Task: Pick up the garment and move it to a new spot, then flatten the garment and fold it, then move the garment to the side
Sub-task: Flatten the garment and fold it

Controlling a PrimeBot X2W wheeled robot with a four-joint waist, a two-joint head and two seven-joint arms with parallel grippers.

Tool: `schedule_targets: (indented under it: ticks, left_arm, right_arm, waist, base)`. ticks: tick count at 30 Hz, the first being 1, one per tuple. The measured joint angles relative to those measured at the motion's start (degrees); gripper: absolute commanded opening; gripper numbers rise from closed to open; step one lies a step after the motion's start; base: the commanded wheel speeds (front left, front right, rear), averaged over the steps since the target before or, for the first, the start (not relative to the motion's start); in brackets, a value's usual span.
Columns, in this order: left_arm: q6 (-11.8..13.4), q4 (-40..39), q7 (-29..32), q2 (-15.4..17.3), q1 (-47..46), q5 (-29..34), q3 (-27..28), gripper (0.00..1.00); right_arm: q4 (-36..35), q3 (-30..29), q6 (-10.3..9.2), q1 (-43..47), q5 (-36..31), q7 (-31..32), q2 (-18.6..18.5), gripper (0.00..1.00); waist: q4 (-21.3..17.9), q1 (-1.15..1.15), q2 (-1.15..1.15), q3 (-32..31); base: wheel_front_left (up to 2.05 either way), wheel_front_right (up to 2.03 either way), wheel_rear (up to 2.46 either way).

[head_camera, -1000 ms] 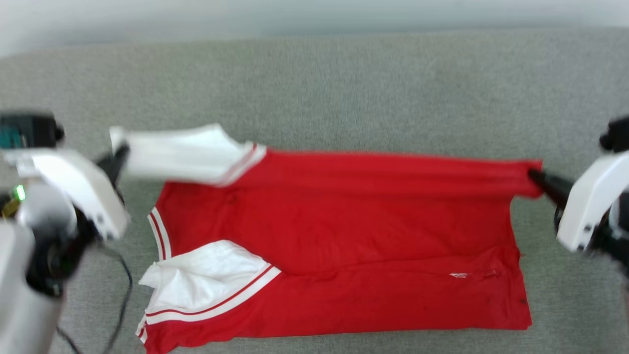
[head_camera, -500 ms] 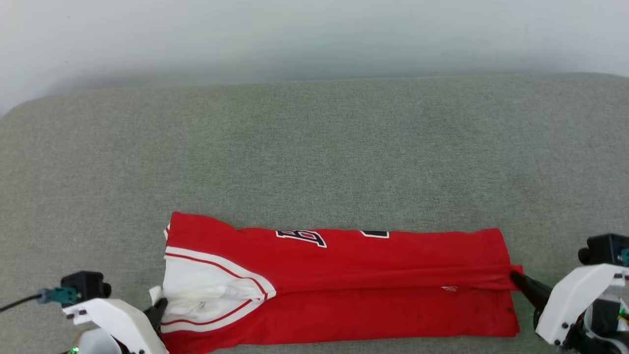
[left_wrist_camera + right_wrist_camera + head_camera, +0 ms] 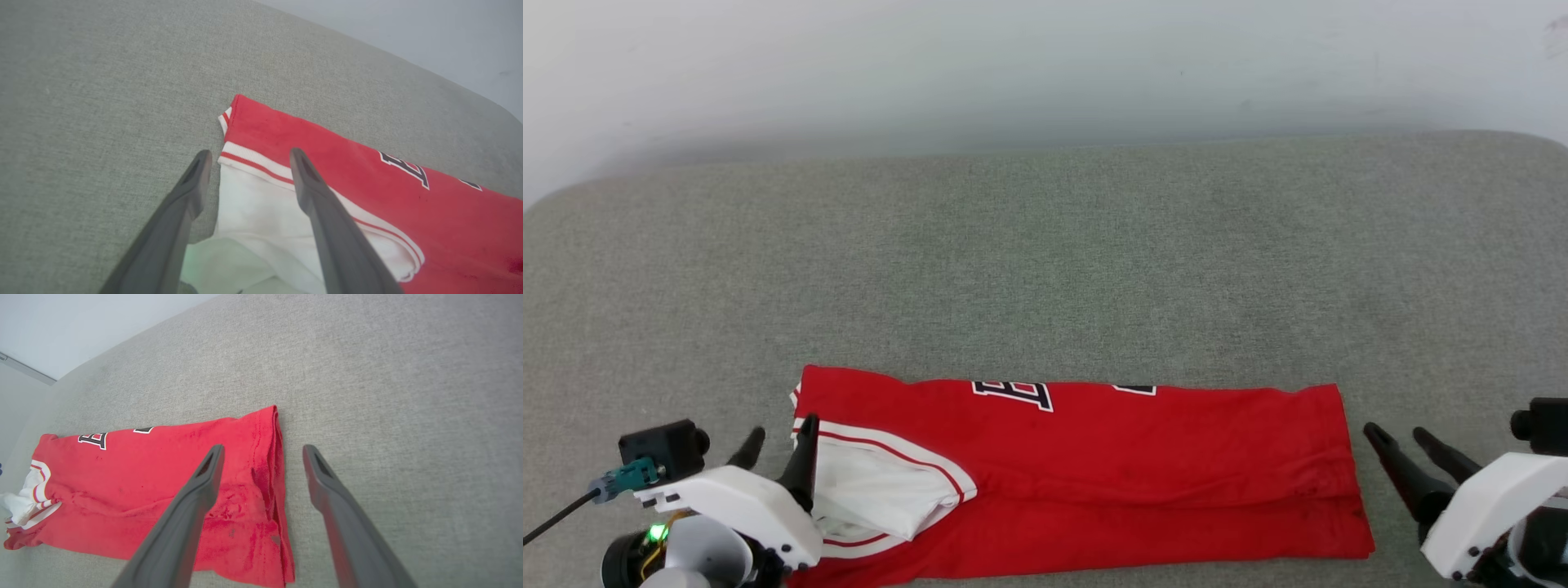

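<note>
Left hand (image 3: 783, 426) spread at sleeve end of garment (image 3: 1135, 457), right hand (image 3: 1392, 429) spread just beside hem, apparently apart.

Each arm ends in a glossy white, rounded, wedge-shaped shell, the left housing (image 3: 727, 506) and the right housing (image 3: 1486, 502), both dotted with small dark screws (image 3: 786, 549). From each shell, 2 long dark grey fingers (image 3: 327, 220) taper to blunt tips with a shallow slot near each tip, forming the left gripper (image 3: 783, 425) and the right gripper (image 3: 1393, 429). A boxy black camera module (image 3: 662, 447) tops the left wrist, with a teal connector (image 3: 629, 474) feeding a black cable (image 3: 560, 514) and a small green light (image 3: 654, 534) below, and a similar black module (image 3: 1539, 425) tops the right wrist.
</note>
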Motion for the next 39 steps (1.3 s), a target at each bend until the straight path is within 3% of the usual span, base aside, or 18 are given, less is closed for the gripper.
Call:
schedule_targets:
  ticks: [5,10,17,24,30,31,32,33,39]
  left_arm:
    - [1.18,-3.82,-5.77,-0.35,-1.88,4.64,-0.36,1.00]
    - [1.82,-7.54,-12.76,-1.88,-3.94,8.98,-1.08,1.00]
    - [3.90,-10.63,-19.47,-2.59,-5.76,16.22,-2.34,1.00]
    - [4.85,-13.23,-21.09,-4.48,-6.99,20.98,-3.59,1.00]
    - [4.69,-13.74,-21.38,-5.39,-7.48,22.68,-4.08,1.00]
    - [4.47,-13.59,-21.38,-5.36,-7.46,22.86,-4.24,1.00]
    - [4.44,-13.58,-21.38,-5.36,-7.46,23.01,-4.31,1.00]
    - [4.31,-13.43,-21.39,-5.33,-7.46,23.02,-4.38,1.00]
    - [3.97,-11.83,-21.35,-5.03,-7.37,23.34,-5.14,1.00]
  right_arm:
    - [-3.15,-2.57,0.00,0.24,-0.89,4.87,-1.00,1.00]
    - [-4.95,-6.44,0.00,-0.96,-2.68,15.44,-2.74,1.00]
    - [-8.31,-10.01,0.00,-2.13,-5.38,28.71,-1.14,1.00]
    - [-5.04,-11.85,0.00,-2.55,-6.36,31.70,2.07,1.00]
    - [2.08,-12.40,0.00,-4.25,-5.97,32.14,3.23,1.00]
    - [2.50,-12.37,0.01,-4.30,-5.87,32.12,3.24,0.67]
    - [2.83,-12.23,0.00,-4.34,-5.63,32.04,3.24,0.29]
    - [3.10,-11.96,0.00,-4.37,-5.50,31.86,3.24,0.00]
    - [3.86,-9.17,0.00,-4.33,-3.81,30.74,2.92,0.00]
  waist:
    - [-0.08,0.00,0.00,-0.66]
    - [0.74,0.00,0.00,-0.44]
    - [3.40,0.01,0.00,0.85]
    - [7.19,0.01,0.00,3.51]
    - [9.38,0.01,0.00,5.58]
    - [9.41,0.01,0.00,5.44]
    - [9.43,0.01,0.00,5.32]
    - [9.42,0.01,0.00,5.17]
    - [8.87,0.01,0.00,3.30]
  base:
    - [0.00,0.00,0.00]
    - [0.00,0.00,0.00]
    - [0.00,0.00,0.00]
    - [0.00,0.00,0.00]
    - [0.00,0.00,0.00]
    - [0.00,0.00,0.00]
    - [0.00,0.00,0.00]
    - [0.00,0.00,0.00]
    - [0.00,0.00,0.00]
